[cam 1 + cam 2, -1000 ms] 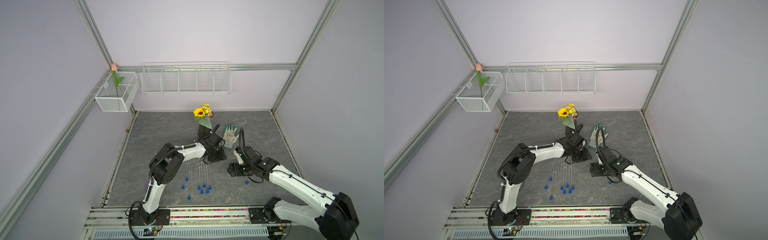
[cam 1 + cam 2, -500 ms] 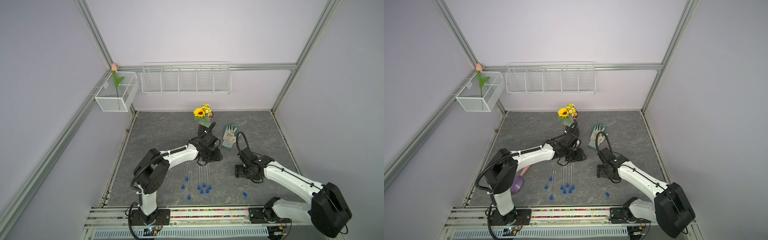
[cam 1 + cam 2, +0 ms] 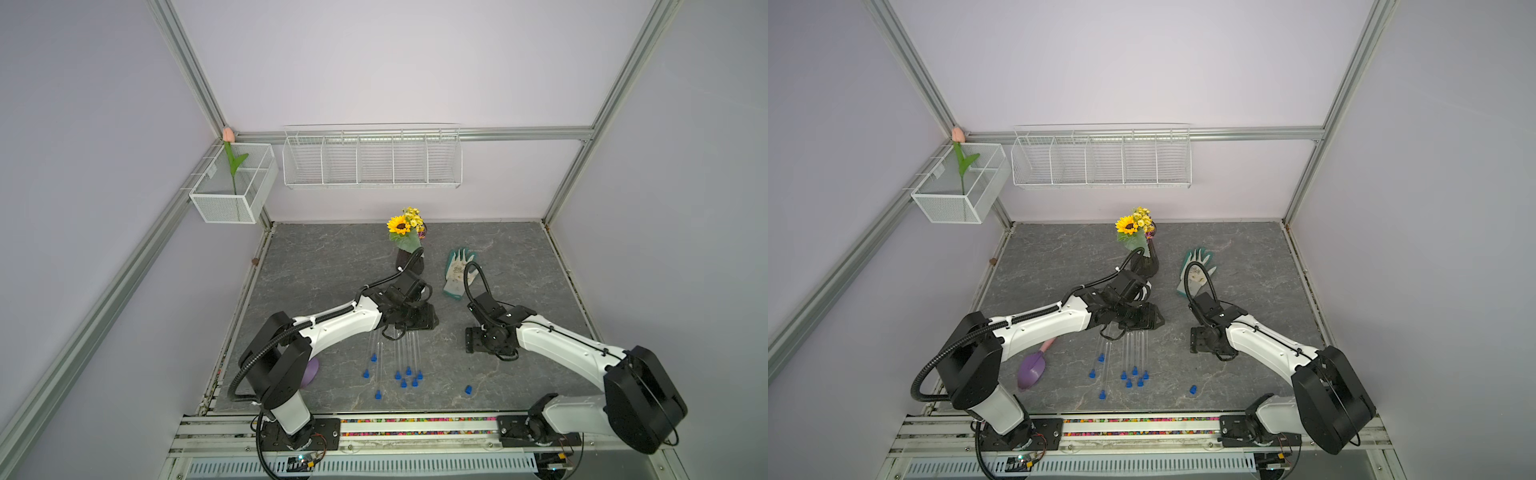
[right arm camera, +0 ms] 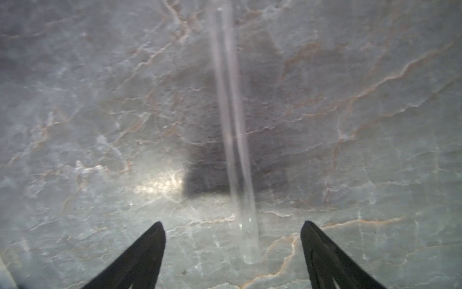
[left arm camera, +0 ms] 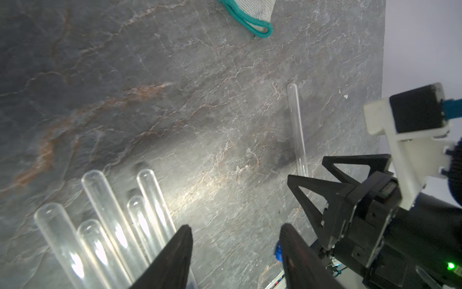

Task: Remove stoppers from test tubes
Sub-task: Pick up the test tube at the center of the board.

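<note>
Though blurred, the test tube [image 4: 231,125] looks empty.

The left arm [image 3: 332,328] and right arm [image 3: 557,340] stretch forward, held low, wrists angled toward each other. The left gripper [image 5: 235,227] has its fingers [image 5: 180,250] parted, holding nothing. The right gripper [image 4: 232,223] is spread wide and empty.

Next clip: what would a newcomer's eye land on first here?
A row of clear test tubes lies mid-table, bright blue stoppers dotted at its near end and one lone stopper nearer the right arm. Behind, a sunflower bouquet pops against the grey table. The right gripper hangs open over a separate tube.
</note>
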{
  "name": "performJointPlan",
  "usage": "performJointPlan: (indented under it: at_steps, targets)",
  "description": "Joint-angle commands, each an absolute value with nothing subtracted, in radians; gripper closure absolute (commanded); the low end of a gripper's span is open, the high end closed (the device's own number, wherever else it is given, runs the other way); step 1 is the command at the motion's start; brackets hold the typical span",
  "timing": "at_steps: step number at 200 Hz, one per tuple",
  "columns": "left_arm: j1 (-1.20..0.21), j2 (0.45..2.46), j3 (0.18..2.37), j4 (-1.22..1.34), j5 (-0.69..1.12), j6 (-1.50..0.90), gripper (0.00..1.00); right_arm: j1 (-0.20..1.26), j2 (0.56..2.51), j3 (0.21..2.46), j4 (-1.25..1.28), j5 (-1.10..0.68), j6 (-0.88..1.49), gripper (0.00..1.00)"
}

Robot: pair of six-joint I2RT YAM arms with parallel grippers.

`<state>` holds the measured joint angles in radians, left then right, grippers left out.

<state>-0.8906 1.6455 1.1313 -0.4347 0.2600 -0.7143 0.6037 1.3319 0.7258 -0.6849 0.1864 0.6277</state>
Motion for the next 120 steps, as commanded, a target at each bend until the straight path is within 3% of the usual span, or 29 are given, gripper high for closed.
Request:
performJointPlan:
  at_steps: [1,73,120]
  targets:
    - [-0.894,1.564,1.101,-0.466,0.219,-0.681,0.40,0.666,1.297,0.761,-0.661,0.183,0.583,0.13]
    - [-0.880,1.225,0.930,-0.625,0.009,-0.699,0.28,0.868,1.415,0.871,-0.600,0.063,0.578,0.20]
    - [-0.783,0.922,0.761,-0.672,-0.048,-0.727,0.21,0.951,1.600,0.994,-0.547,0.028,0.588,0.35]
